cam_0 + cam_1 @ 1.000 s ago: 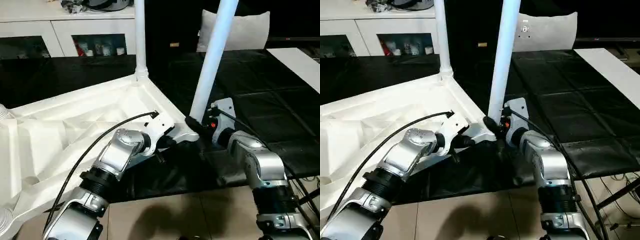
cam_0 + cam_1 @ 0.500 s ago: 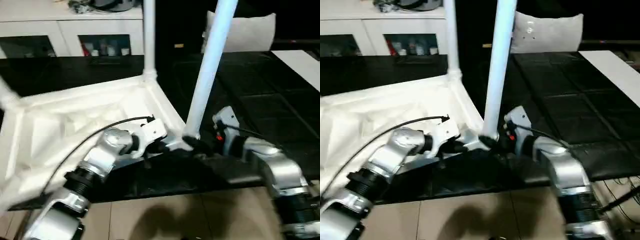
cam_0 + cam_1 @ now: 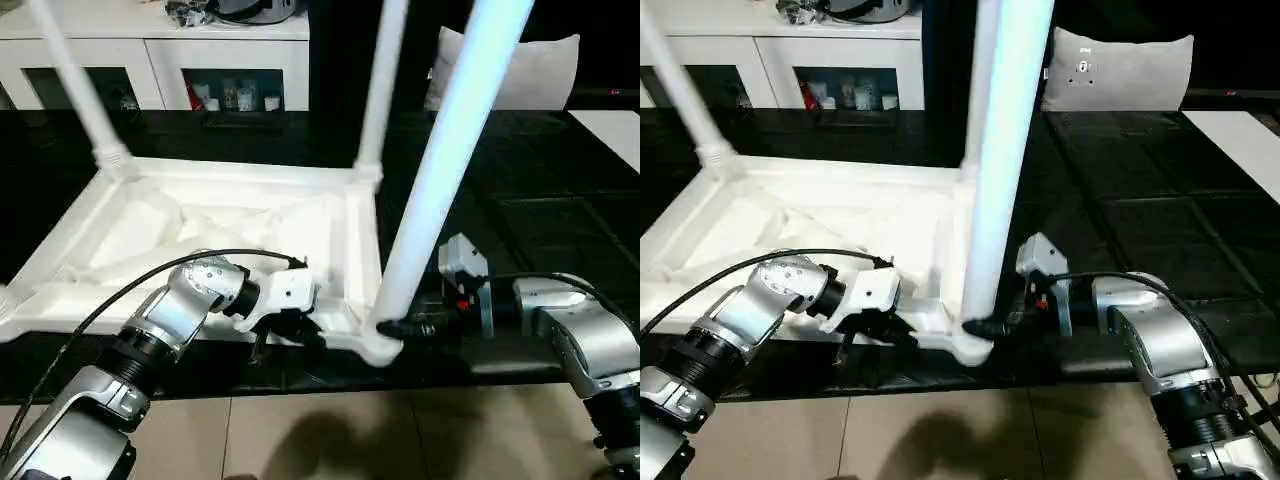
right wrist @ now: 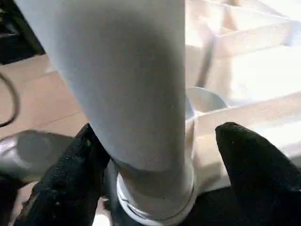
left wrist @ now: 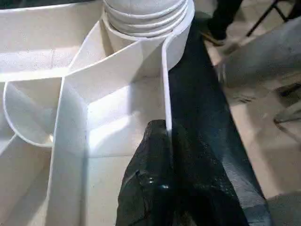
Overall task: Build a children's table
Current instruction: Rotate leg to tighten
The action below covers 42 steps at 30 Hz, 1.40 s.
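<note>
Tabletop lies ribs-up on the black table, three legs standing in its corner sockets. We see our left gripper pinching its near rim beside the corner, and our right gripper straddling the nearest leg at its base, fingers apart, one finger touching it.

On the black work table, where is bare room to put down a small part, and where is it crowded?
Free: the black cover to the right of the tabletop, before the grey cushion. Crowded: the near corner, where the left pincer clamps the tabletop's rim and the right pincer brackets the nearest leg.
</note>
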### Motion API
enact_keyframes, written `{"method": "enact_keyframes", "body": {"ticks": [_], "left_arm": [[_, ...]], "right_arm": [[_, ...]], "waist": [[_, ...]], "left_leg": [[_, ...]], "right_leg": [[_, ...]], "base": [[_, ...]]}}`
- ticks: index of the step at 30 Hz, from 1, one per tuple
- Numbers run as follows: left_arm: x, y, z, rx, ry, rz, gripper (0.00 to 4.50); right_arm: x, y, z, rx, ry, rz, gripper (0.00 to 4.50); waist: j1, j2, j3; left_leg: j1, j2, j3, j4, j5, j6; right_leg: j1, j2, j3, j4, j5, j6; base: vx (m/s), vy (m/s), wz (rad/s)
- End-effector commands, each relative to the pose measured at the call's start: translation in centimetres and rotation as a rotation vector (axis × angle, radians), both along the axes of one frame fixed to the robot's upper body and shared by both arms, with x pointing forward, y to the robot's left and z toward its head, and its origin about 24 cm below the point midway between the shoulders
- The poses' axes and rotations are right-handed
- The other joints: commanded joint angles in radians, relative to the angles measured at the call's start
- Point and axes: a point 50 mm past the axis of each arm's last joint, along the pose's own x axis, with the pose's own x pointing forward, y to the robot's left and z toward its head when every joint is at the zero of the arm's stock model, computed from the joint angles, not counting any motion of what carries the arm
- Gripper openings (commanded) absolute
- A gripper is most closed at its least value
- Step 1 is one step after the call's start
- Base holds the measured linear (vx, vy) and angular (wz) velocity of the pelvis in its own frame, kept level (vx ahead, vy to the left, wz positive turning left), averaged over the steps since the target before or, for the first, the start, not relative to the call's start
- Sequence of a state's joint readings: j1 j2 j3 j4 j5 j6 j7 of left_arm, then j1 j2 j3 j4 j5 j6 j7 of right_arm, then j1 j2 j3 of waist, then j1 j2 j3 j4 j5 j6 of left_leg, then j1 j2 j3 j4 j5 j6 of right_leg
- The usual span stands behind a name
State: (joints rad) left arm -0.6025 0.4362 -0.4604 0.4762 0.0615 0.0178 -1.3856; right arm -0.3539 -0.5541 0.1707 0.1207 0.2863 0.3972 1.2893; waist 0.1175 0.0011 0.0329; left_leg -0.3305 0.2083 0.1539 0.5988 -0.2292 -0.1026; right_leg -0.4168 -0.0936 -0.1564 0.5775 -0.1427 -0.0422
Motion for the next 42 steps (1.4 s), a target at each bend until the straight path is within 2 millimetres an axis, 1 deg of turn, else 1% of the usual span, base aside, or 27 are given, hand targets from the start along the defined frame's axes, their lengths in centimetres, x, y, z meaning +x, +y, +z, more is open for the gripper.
{"method": "enact_keyframes", "body": {"ticks": [1, 6, 7, 8, 9, 11, 13, 14, 17, 18, 20, 21, 22, 23, 24, 25, 27, 28, 29, 30, 31, 33, 34, 35, 36, 38, 42], "left_arm": [[-0.1, -0.6, 0.2, 0.036, -0.007, -0.085, 0.00], [0.0, -0.5, 0.2, 0.040, -0.009, -0.089, 0.00], [0.0, -0.5, 0.2, 0.035, -0.006, -0.090, 0.00], [-0.1, -0.6, 0.2, 0.026, 0.005, -0.090, 0.00], [-0.1, -0.6, 0.2, 0.026, 0.005, -0.090, 0.00], [-0.2, -0.7, 0.2, 0.018, 0.014, -0.090, 0.00], [-0.2, -1.0, 0.3, -0.024, 0.030, -0.059, 0.00], [-0.1, -1.2, 0.4, -0.049, 0.038, -0.033, 0.00], [0.0, -1.5, 0.5, -0.073, 0.052, 0.018, 0.00], [0.1, -1.6, 0.5, -0.075, 0.054, 0.033, 0.00], [1.1, -2.4, 0.6, -0.116, 0.014, 0.220, 0.00], [1.1, -2.4, 0.6, -0.116, 0.014, 0.220, 0.00], [1.4, -2.7, 0.6, -0.129, 0.006, 0.283, 0.00], [1.8, -3.0, 0.6, -0.139, 0.002, 0.355, 0.00], [2.1, -3.3, 0.7, -0.147, 0.003, 0.429, 0.00], [2.3, -3.5, 0.7, -0.155, -0.001, 0.486, 0.00], [2.6, -3.8, 0.7, -0.169, -0.005, 0.571, 0.00], [2.9, -4.2, 0.8, -0.183, -0.020, 0.646, 0.00], [3.0, -4.3, 0.8, -0.187, -0.024, 0.667, 0.00], [3.1, -4.6, 0.9, -0.195, -0.029, 0.677, 0.00], [3.1, -4.9, 1.0, -0.206, -0.033, 0.685, 0.00], [3.0, -5.1, 1.1, -0.209, -0.047, 0.672, 0.00], [2.9, -5.2, 1.0, -0.204, -0.050, 0.663, 0.00], [2.9, -5.2, 1.0, -0.203, -0.051, 0.660, 0.00], [2.8, -5.3, 1.0, -0.198, -0.055, 0.650, 0.00], [2.6, -5.2, 0.8, -0.177, -0.068, 0.626, 0.00], [2.5, -5.0, 0.7, -0.163, -0.082, 0.597, 0.00]], "right_arm": [[-0.4, 0.1, 0.3, 0.004, 0.014, 0.046, 3.29], [-0.8, 0.1, 0.2, 0.003, 0.048, 0.077, 2.95], [-0.9, 0.0, 0.1, 0.006, 0.054, 0.078, 2.72], [-0.9, 0.0, 0.1, 0.016, 0.064, 0.077, 2.72], [-0.9, 0.0, 0.1, 0.016, 0.064, 0.077, 2.60], [-1.0, 0.1, 0.1, 0.035, 0.076, 0.078, 2.51], [-1.1, 0.6, 0.2, 0.087, 0.093, 0.067, 2.21], [-1.2, 0.9, 0.3, 0.106, 0.095, 0.058, 2.18], [-0.8, 1.5, 0.3, 0.130, 0.092, -0.010, 2.06], [-0.5, 1.7, 0.3, 0.135, 0.094, -0.044, 2.06], [0.7, 2.9, -0.3, 0.089, 0.048, -0.190, 2.03], [0.7, 2.9, -0.3, 0.089, 0.048, -0.190, 2.02], [1.3, 3.2, -0.6, 0.062, 0.041, -0.265, 2.01], [1.9, 3.5, -1.0, 0.039, 0.043, -0.354, 1.99], [2.5, 3.7, -1.3, 0.026, 0.056, -0.439, 1.97], [2.9, 3.9, -1.5, 0.018, 0.069, -0.508, 1.97], [3.6, 4.2, -1.8, 0.007, 0.066, -0.608, 1.97], [4.2, 4.5, -1.7, 0.006, 0.018, -0.674, 1.97], [4.3, 4.6, -1.7, 0.011, 0.000, -0.685, 1.97], [4.3, 4.8, -1.5, 0.044, -0.005, -0.683, 1.97], [4.3, 5.1, -1.4, 0.075, -0.005, -0.686, 2.49], [4.2, 5.4, -1.3, 0.098, -0.004, -0.681, 2.62], [4.1, 5.5, -1.2, 0.101, -0.006, -0.671, 2.62], [4.1, 5.5, -1.2, 0.101, -0.006, -0.668, 2.69], [4.0, 5.7, -1.1, 0.102, -0.009, -0.662, 2.90], [3.9, 5.7, -1.0, 0.105, -0.018, -0.649, 3.07], [3.7, 5.5, -1.0, 0.107, -0.033, -0.634, 3.47]], "waist": [[-0.002, -0.008, -0.061], [-0.001, -0.010, -0.061], [-0.001, -0.011, -0.061], [-0.001, -0.008, -0.061], [-0.001, -0.010, -0.062], [0.000, -0.009, -0.062], [0.002, -0.008, -0.062], [0.004, -0.004, -0.063], [0.001, -0.006, -0.062], [-0.003, -0.006, -0.060], [-0.010, -0.006, -0.055], [-0.015, -0.007, -0.054], [-0.022, -0.008, -0.056], [-0.030, -0.010, -0.055], [-0.039, -0.011, -0.055], [-0.048, -0.008, -0.056], [-0.058, -0.012, -0.058], [-0.066, -0.011, -0.058], [-0.067, -0.010, -0.059], [-0.066, -0.012, -0.061], [-0.064, -0.011, -0.063], [-0.062, -0.010, -0.066], [-0.059, -0.009, -0.069], [-0.058, -0.008, -0.068], [-0.057, -0.006, -0.067], [-0.056, -0.002, -0.065], [-0.056, -0.003, -0.062]], "left_leg": [[-0.015, 0.023, 0.008, -0.067, -0.077, 0.078], [-0.016, 0.021, 0.009, -0.066, -0.080, 0.076], [-0.016, 0.020, 0.009, -0.066, -0.079, 0.073], [-0.016, 0.020, 0.009, -0.066, -0.080, 0.072], [-0.015, 0.020, 0.009, -0.066, -0.077, 0.071], [-0.016, 0.021, 0.009, -0.066, -0.074, 0.071], [-0.016, 0.022, 0.009, -0.066, -0.070, 0.072], [-0.016, 0.023, 0.009, -0.066, -0.067, 0.070], [-0.017, 0.022, 0.008, -0.068, -0.063, 0.062], [-0.016, 0.019, 0.009, -0.068, -0.079, 0.058], [-0.014, 0.013, 0.011, -0.067, -0.103, 0.043], [-0.015, 0.008, 0.011, -0.066, -0.108, 0.027], [-0.018, 0.005, 0.008, -0.066, -0.104, 0.020], [-0.020, 0.001, 0.008, -0.064, -0.114, 0.026], [-0.022, 0.004, 0.008, -0.065, -0.109, 0.020], [-0.021, 0.004, 0.005, -0.063, -0.114, 0.015], [-0.021, 0.000, 0.006, -0.061, -0.118, 0.022], [-0.022, -0.002, 0.007, -0.059, -0.115, 0.035], [-0.020, -0.001, 0.008, -0.059, -0.112, 0.037], [-0.019, -0.001, 0.008, -0.058, -0.104, 0.050], [-0.024, 0.000, 0.008, -0.060, -0.082, 0.065], [-0.026, 0.005, 0.005, -0.061, -0.054, 0.076], [-0.029, 0.008, 0.004, -0.060, -0.011, 0.091], [-0.028, 0.009, 0.004, -0.061, -0.003, 0.095], [-0.026, 0.012, 0.004, -0.061, 0.006, 0.101], [-0.024, 0.014, 0.005, -0.063, -0.008, 0.099], [-0.022, 0.012, 0.007, -0.065, -0.048, 0.087]], "right_leg": [[0.078, -0.060, 0.063, -0.065, -0.330, -0.094], [0.078, -0.059, 0.062, -0.068, -0.348, -0.081], [0.077, -0.059, 0.061, -0.070, -0.356, -0.076], [0.077, -0.059, 0.061, -0.071, -0.361, -0.074], [0.077, -0.058, 0.061, -0.071, -0.363, -0.071], [0.076, -0.058, 0.061, -0.070, -0.355, -0.075], [0.076, -0.058, 0.061, -0.068, -0.339, -0.081], [0.077, -0.059, 0.062, -0.067, -0.333, -0.085], [0.078, -0.058, 0.061, -0.066, -0.326, -0.086], [0.076, -0.057, 0.059, -0.073, -0.359, -0.076], [0.073, -0.056, 0.054, -0.084, -0.429, -0.049], [0.073, -0.054, 0.047, -0.091, -0.471, -0.028], [0.076, -0.053, 0.043, -0.093, -0.488, -0.010], [0.077, -0.052, 0.040, -0.099, -0.505, 0.007], [0.078, -0.051, 0.042, -0.094, -0.496, 0.003], [0.074, -0.051, 0.039, -0.095, -0.495, -0.004], [0.075, -0.051, 0.037, -0.100, -0.498, 0.001], [0.073, -0.051, 0.037, -0.102, -0.498, -0.002], [0.070, -0.053, 0.038, -0.101, -0.493, -0.004], [0.070, -0.053, 0.039, -0.102, -0.478, -0.009], [0.073, -0.052, 0.043, -0.095, -0.443, -0.018], [0.075, -0.052, 0.048, -0.085, -0.386, -0.036], [0.077, -0.050, 0.053, -0.070, -0.296, -0.065], [0.078, -0.051, 0.054, -0.066, -0.276, -0.076], [0.078, -0.052, 0.056, -0.063, -0.251, -0.093], [0.079, -0.055, 0.057, -0.063, -0.252, -0.109], [0.079, -0.055, 0.058, -0.071, -0.301, -0.099]], "base": [[0.000, 0.000, 0.00], [0.000, 0.000, 0.00], [0.000, 0.000, 0.00], [0.000, 0.000, 0.00], [0.000, 0.000, 0.00], [0.000, 0.000, 0.00], [0.000, 0.000, 0.00], [0.000, 0.000, 0.00], [0.000, 0.000, 0.00], [0.000, 0.000, 0.00], [0.000, 0.000, 0.00], [0.000, 0.000, 0.00], [0.000, 0.000, 0.00], [0.000, 0.000, 0.00], [0.000, 0.000, 0.00], [0.000, 0.000, 0.00], [0.000, 0.000, 0.00], [0.000, 0.000, 0.00], [0.000, 0.000, 0.00], [0.000, 0.000, 0.00], [0.000, 0.000, 0.00], [0.000, 0.000, 0.00], [0.000, 0.000, 0.00], [0.000, 0.000, 0.00], [0.000, 0.000, 0.00], [0.000, 0.000, 0.00], [0.000, 0.000, 0.00]]}}
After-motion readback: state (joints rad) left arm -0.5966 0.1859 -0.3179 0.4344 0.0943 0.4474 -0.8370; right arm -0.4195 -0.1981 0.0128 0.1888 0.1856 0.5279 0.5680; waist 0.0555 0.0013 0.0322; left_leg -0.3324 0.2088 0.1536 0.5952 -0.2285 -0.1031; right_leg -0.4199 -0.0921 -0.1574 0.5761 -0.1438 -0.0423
